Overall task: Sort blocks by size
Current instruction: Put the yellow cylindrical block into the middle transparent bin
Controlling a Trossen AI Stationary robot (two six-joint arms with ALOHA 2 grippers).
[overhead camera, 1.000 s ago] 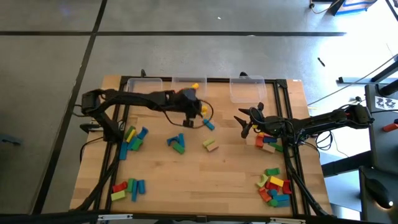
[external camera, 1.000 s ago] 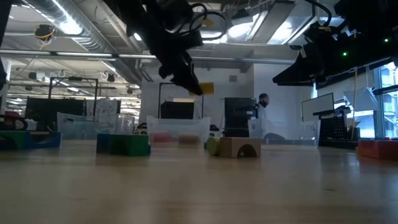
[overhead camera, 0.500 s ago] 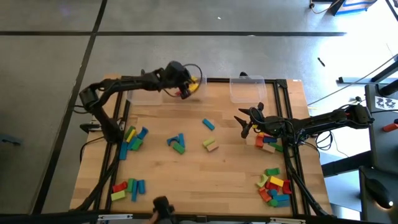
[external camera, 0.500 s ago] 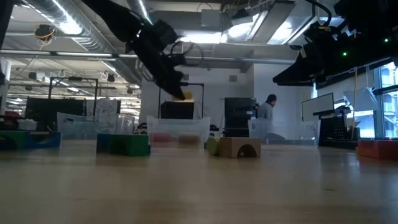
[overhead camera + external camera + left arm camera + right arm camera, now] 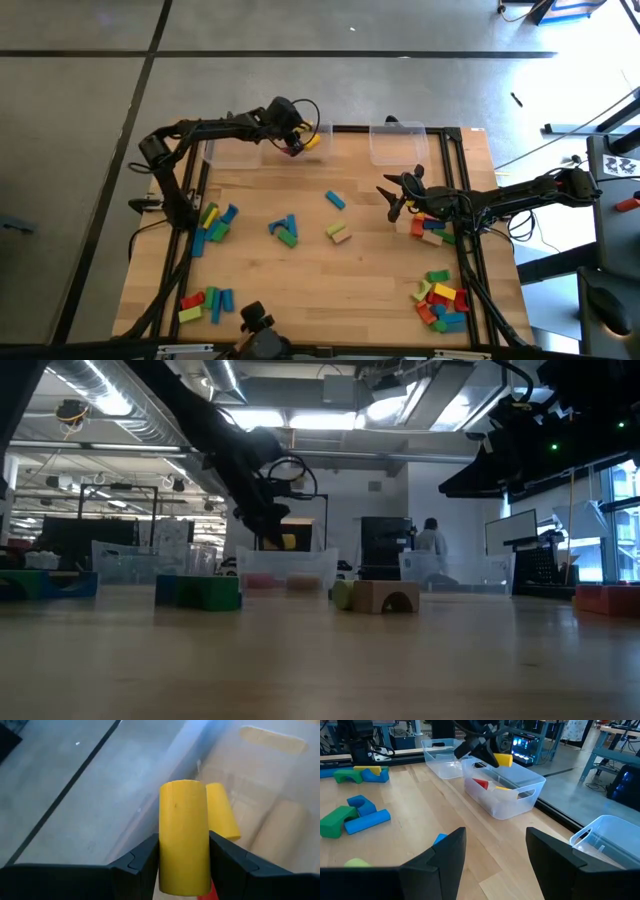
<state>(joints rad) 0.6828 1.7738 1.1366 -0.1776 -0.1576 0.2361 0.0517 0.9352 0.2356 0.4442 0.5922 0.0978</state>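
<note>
My left gripper point(image 5: 300, 144) is at the table's far edge, above the middle clear bin point(image 5: 318, 131), shut on a yellow cylinder block point(image 5: 184, 835). It also shows in the right wrist view point(image 5: 490, 755) with the yellow cylinder block point(image 5: 503, 760) over that bin point(image 5: 520, 795). A second yellow block point(image 5: 221, 810) and a red block point(image 5: 481, 783) lie in the bin. My right gripper point(image 5: 392, 203) hangs open and empty above the table's right part, next to a pile of blocks point(image 5: 430, 228). My left gripper pinches the yellow cylinder's curved sides point(image 5: 165, 855) between its two fingers point(image 5: 145, 860). The cylinder lies along the fingers and sticks out past their tips. It is lifted clear, above the inside of the bin.
Two more clear bins point(image 5: 232, 142) point(image 5: 397, 143) stand at the far edge. Loose blocks lie in groups at the left point(image 5: 210, 225), the middle point(image 5: 285, 228) point(image 5: 336, 215), the near left point(image 5: 205, 302) and the near right point(image 5: 440, 298). A black frame point(image 5: 466, 240) borders the table.
My left gripper has carried the yellow cylinder from above the table's middle toward the far edge, over the middle bin, and has then sunk toward the bin. It stays shut on the cylinder.
</note>
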